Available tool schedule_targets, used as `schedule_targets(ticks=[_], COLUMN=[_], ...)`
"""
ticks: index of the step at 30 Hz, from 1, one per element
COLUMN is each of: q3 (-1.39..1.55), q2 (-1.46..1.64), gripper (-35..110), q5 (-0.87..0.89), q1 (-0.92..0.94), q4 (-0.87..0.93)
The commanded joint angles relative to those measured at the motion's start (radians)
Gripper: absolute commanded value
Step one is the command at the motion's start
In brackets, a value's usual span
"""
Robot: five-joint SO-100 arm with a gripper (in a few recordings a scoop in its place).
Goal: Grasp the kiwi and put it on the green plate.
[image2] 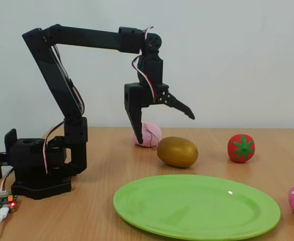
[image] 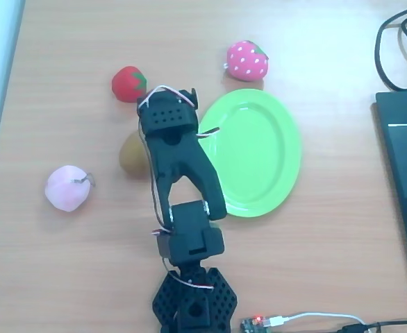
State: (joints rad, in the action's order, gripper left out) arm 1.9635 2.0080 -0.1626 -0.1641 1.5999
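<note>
Spread wide, the black gripper (image2: 166,129) hangs in the air above the kiwi (image2: 177,151), holding nothing. Kiwi sits on the table (image: 342,263) mid-surface, just beside the green plate (image2: 197,206).

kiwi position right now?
In the overhead view the kiwi lies on the table left of the green plate, below the red tomato, partly under the arm. The open gripper hangs above it.

no readable text, labels or signs

Olive-brown kiwi (image2: 177,151), lime-green plate (image2: 197,206), black tool (image2: 164,128)
</note>
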Motion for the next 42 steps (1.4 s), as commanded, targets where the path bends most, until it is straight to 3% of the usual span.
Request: schedule_targets(ticks=[1,9,13,20,42], q3=[-0.049,-0.103,-0.161,-0.305,-0.454], q2=[0.002,-0.086,-0.121,-0.295,-0.563], gripper=[72,72,57,68,69], q5=[-0.031,-0.069,-0.077,-0.114,-0.399], q1=[-0.028,-0.04,-0.064,-0.046,-0.037], q4=[0.009,0.032,0.041,0.121,0.15])
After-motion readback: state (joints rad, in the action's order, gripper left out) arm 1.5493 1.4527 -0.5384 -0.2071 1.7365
